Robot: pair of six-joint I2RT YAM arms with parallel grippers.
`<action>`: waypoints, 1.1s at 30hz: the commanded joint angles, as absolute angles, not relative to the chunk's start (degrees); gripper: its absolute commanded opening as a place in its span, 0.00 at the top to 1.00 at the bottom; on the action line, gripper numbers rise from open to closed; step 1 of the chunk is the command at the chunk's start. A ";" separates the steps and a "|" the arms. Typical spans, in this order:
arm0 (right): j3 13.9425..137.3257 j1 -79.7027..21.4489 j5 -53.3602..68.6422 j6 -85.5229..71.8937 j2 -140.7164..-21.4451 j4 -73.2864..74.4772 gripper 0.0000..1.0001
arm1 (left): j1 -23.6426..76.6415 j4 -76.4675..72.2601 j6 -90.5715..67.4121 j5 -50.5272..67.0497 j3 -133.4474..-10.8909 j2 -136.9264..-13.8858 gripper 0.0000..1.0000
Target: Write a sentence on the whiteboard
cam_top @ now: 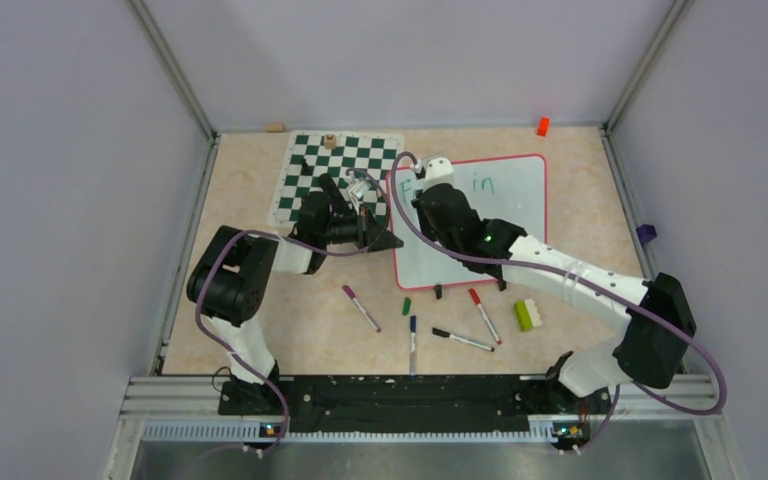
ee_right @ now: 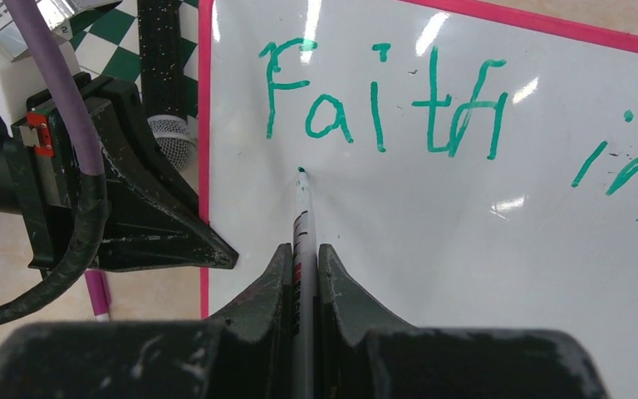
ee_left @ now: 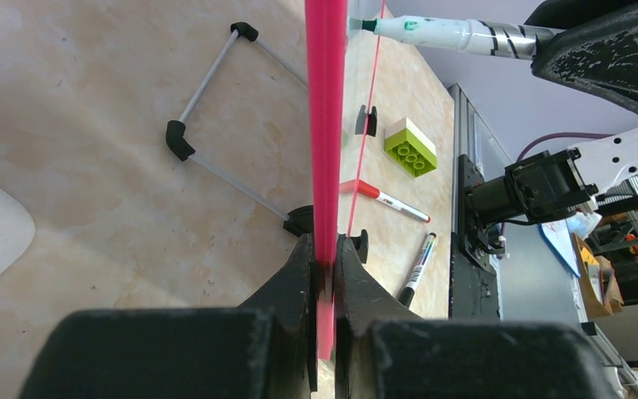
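Right wrist: my right pincer clenched on green marker, tip at whiteboard ahead, under unfinished sentence "Faith in", ready for second line; my left pincer clamps board's pink frame to steady it

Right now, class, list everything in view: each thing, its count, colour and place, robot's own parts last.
whiteboard: one, white with red-pink frame, right of centre.
sentence: one, teal, "Faith in" so far, along the board's top.
chess mat: one, green and white, left of the board.
loose markers: four, purple, dark, black and red caps, in front of the board's near edge.
green cap: one, among those markers.
Lego brick: one, lime and white, right of the markers.
orange block: one, beyond the board's far edge.
teal marker: one, tip at the board.
left gripper: one, black, shut on the whiteboard's frame.
right gripper: one, black, shut on the teal marker.
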State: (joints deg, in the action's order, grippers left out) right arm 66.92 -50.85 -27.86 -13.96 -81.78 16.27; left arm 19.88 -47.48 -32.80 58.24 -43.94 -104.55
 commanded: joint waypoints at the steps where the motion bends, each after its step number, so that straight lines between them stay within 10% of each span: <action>1: 69.37 -51.19 -30.22 -13.76 -82.11 17.54 1.00 | 20.46 -47.56 -31.89 57.46 -45.09 -103.98 1.00; 33: 70.99 -50.80 -33.40 -13.38 -83.50 19.15 1.00 | 20.82 -45.48 -30.06 57.00 -45.48 -103.46 1.00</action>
State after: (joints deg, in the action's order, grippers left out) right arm 67.75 -50.89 -30.48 -14.61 -82.26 19.07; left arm 19.88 -46.26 -31.79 58.04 -43.94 -104.53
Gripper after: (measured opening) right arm 0.090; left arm 0.056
